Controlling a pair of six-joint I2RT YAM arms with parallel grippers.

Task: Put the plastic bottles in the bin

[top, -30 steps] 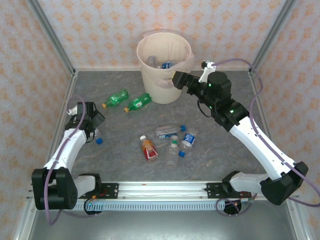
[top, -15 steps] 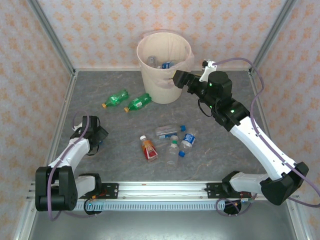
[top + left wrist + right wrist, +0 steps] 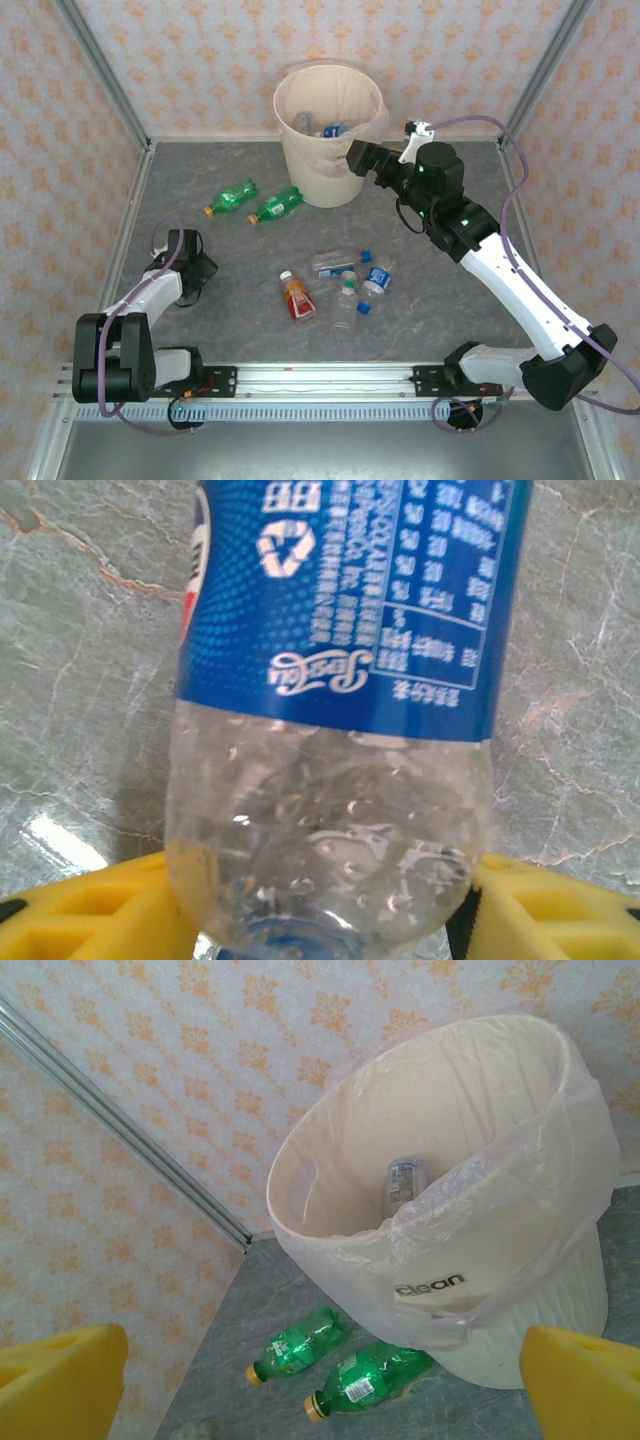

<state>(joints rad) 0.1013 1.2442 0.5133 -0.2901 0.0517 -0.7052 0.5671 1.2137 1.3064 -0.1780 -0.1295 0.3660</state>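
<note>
- your left claw (image 3: 320, 920) is closing on a clear bottle (image 3: 330, 810), with a yellow finger at each side of its lower body.
- that bottle lies on the bench (image 3: 70, 630), on the left side and well apart from the bin (image 3: 325, 160).
- your right claw (image 3: 352, 157) hangs open and empty just beside the bin's rim.
- the step in hand looks like the grasp; next you need a lift and a long carry over the rim.
- the bottle is empty, with droplets inside and a blue label, and its thin walls will likely give.

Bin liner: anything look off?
Yes. The liner is askew: in the right wrist view it is bunched and sags down one side of the bin instead of sitting evenly round the rim.
</note>
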